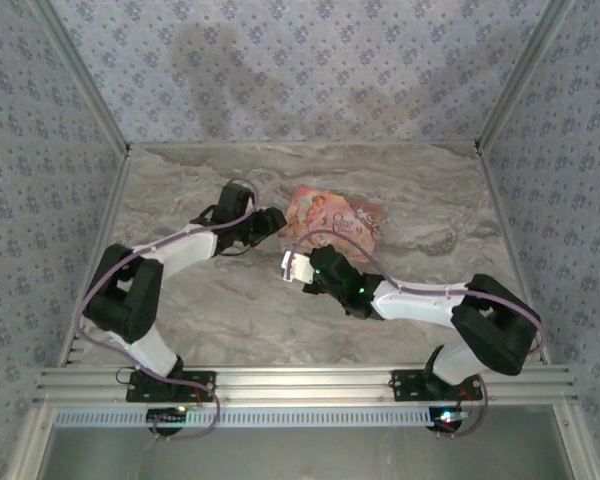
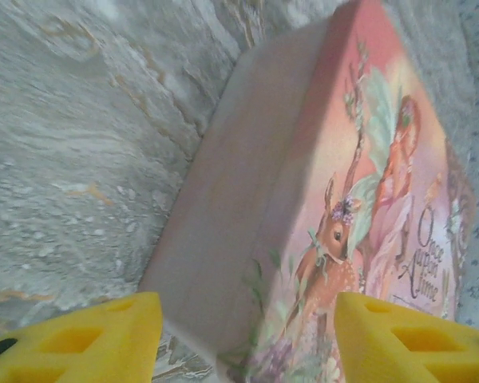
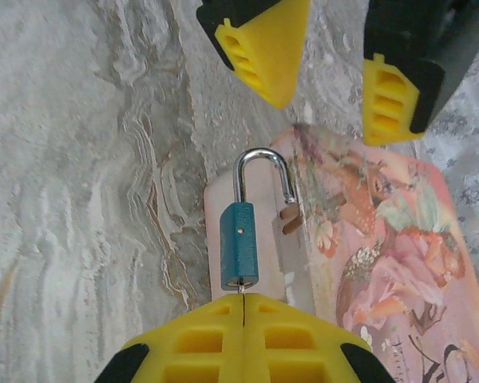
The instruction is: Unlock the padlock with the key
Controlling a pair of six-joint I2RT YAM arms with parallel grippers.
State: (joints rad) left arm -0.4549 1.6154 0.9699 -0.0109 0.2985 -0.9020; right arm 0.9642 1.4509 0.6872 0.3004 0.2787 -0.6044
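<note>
Shut tight with the right gripper [image 3: 243, 319] at lower centre on a sliver of the key [image 3: 241, 290], just under the padlock [image 3: 239, 245] mid-frame against the pink box [image 3: 367, 263]. Spread at that box's corner with the left gripper [image 2: 247, 327], grasping nothing. Turn gently, wrist square to the lock. Cannot make out the key's blade, nor the shackle's [image 3: 263, 171] latched end.

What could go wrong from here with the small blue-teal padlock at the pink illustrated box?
1. Right gripper is shut on only the end of the thin silvery key under the small blue-teal padlock; turning could make it slip.
2. Left gripper stands open beside the pink illustrated box, seemingly not clamping it; a pull may drag it.
3. The silver shackle has its free end beside the coppery hasp and might snag.
</note>
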